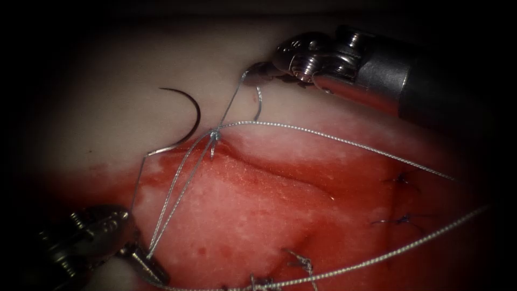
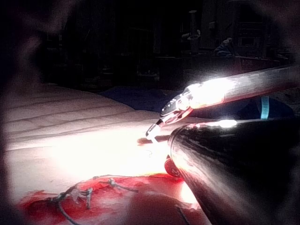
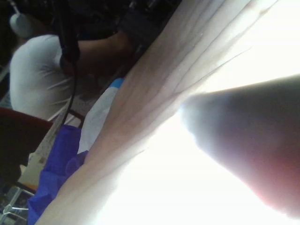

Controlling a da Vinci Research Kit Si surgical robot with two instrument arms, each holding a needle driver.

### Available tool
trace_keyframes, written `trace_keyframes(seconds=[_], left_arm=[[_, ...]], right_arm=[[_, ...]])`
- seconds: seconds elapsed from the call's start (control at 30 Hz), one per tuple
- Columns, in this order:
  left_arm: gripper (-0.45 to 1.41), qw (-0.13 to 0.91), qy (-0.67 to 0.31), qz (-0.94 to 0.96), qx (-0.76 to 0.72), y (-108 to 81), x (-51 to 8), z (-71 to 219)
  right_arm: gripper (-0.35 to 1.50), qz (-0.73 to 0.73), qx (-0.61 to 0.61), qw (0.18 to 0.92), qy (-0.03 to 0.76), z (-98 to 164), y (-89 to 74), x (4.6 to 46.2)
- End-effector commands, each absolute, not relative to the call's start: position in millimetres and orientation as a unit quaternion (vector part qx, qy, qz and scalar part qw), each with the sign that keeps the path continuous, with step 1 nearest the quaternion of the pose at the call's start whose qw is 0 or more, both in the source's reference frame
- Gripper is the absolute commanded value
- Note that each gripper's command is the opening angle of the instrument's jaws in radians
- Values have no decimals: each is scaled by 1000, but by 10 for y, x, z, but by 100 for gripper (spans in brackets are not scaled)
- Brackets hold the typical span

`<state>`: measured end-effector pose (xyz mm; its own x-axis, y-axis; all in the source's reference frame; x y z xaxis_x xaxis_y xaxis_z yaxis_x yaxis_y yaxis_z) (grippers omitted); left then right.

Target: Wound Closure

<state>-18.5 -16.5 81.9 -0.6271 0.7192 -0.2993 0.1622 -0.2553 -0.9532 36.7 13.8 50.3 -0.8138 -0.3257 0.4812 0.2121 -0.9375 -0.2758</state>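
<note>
The curved needle [image 1: 189, 119] lies loose on the pale tissue [image 1: 107, 108], left of the cut's [image 1: 280, 175] upper end; neither tool holds it. Its thread [image 1: 137, 180] drops from the tail toward my left tool. A knot [image 1: 214, 133] sits at the cut's upper end. My right tool [image 1: 256, 70] is shut on a strand rising from that knot, and it appears again as the right tool [image 2: 157, 127] over the bright tissue. My left tool [image 1: 146, 263], at the lower left, is shut on strands [image 1: 175, 202] running down from the knot.
A long thread [image 1: 350, 144] sweeps right from the knot, and another thread [image 1: 377, 260] crosses below. Finished stitches [image 1: 401, 180] sit on the red tissue to the right, with more stitches [image 1: 301, 264] along the near edge. My left shaft [image 2: 225, 164] is dark and close.
</note>
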Motion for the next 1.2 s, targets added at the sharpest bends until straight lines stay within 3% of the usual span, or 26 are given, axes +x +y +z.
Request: trace_keyframes(seconds=[0.03,0.63,1.2], left_arm=[[-45,200,-579,693,-379,-155,-189,810],[-45,168,-587,722,-326,-201,-220,798],[-45,231,-612,719,-234,-207,-194,804]], right_arm=[[-35,-945,-273,146,100,493,154,372],[-35,-943,-284,159,65,512,157,369],[-35,-940,-292,170,57,530,169,368]])
